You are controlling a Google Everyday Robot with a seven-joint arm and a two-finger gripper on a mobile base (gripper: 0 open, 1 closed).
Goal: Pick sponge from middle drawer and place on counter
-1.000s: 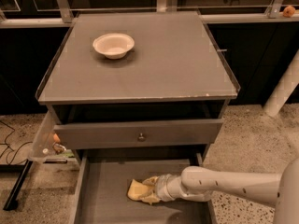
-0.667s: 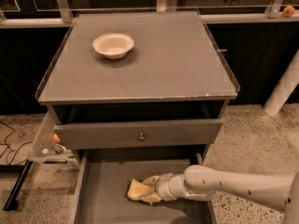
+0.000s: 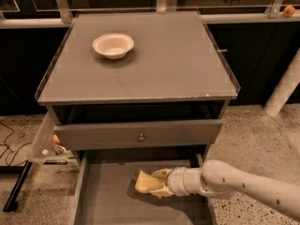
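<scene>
The pale yellow sponge [image 3: 142, 183] is in the open middle drawer [image 3: 105, 201], near the middle of its dark grey floor. It looks bent, with one edge tilted up. My gripper [image 3: 158, 183] reaches in from the right on a white arm, and its fingers are closed on the sponge's right edge. The glossy grey counter [image 3: 164, 64] lies above, with only a bowl on it.
A round white bowl [image 3: 113, 45] stands at the back left of the counter. The drawer with a grey front and round knob [image 3: 140, 134] overhangs the back of the open drawer. A clear plastic bin [image 3: 44, 142] hangs at the cabinet's left. A white post [image 3: 283, 90] stands at right.
The gripper and the sponge have shifted slightly up and toward the right of the drawer. The sponge's left edge now stands more upright.
</scene>
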